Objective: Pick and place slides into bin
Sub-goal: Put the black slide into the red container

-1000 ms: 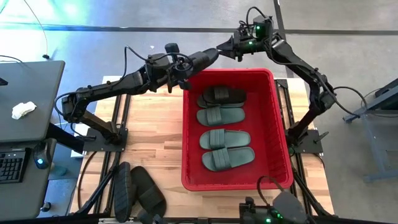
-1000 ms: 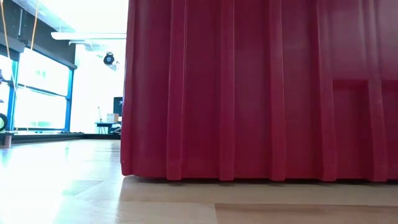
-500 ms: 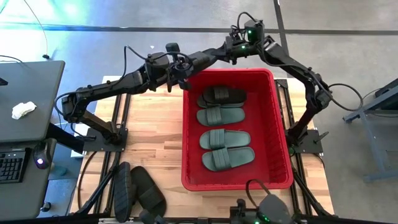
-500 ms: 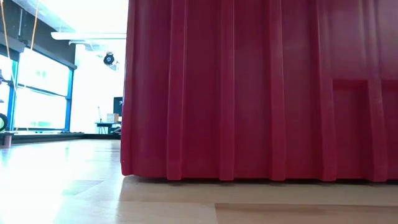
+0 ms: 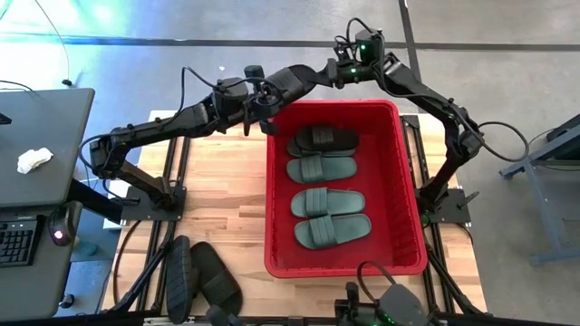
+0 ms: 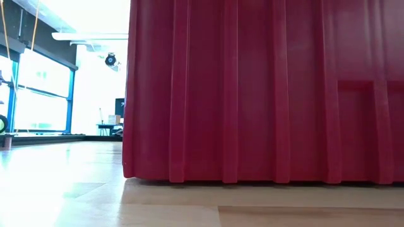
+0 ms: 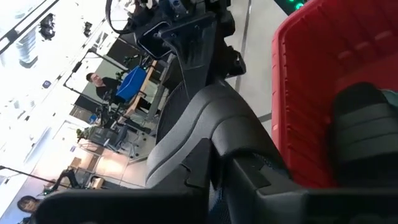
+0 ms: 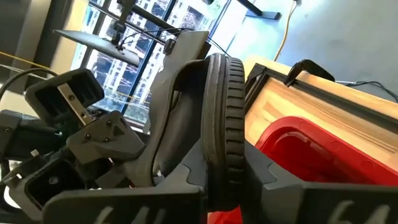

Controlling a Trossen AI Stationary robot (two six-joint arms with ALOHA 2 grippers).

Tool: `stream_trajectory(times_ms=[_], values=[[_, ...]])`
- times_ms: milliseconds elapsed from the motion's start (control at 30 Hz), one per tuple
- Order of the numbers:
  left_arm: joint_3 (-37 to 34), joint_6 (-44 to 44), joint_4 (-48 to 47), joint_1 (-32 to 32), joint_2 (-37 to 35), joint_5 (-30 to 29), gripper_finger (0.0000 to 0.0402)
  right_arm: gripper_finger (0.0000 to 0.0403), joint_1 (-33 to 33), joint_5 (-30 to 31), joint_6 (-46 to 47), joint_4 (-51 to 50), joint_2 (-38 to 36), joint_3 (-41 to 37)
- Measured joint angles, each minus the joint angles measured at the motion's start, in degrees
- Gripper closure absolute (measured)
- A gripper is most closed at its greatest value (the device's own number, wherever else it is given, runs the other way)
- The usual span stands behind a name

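Both hands, left hand and right hand, clamp one black slide above the red bin's rim; five slides inside, two waiting on the bench.

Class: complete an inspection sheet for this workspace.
Surface: wooden table.
Job's things: red bin holds five slides; two dark slides lie at the table's near-left edge; held slide above the bin's far-left corner.
Clutter: white rag on side desk.
End effectors: left end effector and right end effector both shut on the held slide.
Cables: black cable loops over left arm.
Surroundings: person seated beyond the table.
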Motion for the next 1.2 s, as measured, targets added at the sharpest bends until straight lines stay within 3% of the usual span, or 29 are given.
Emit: stream_trajectory(times_ms=[467,767,967,1200], values=[[0.0,-1.44,-9.29,-0.04,-0.75,1.66,0.0227,0.0384,-1.31,-1.52,-3.65,-0.09,-0.02,0.0],[0.0,-10.97,-14.8,0.13,-9.05,4.16,0.0181,0.0384,-3.94,-4.6,-11.4,-0.68,-1.91,0.0],[0.75,-15.84,-16.63,0.12,-15.15,7.3,0.0183,0.0385,-4.49,-2.63,-26.88,-10.97,-2.57,5.71],[13.32,-16.73,-24.75,0.15,-14.91,7.55,0.0196,0.0385,-1.4,10.98,-52.43,-31.91,-2.62,18.46]])
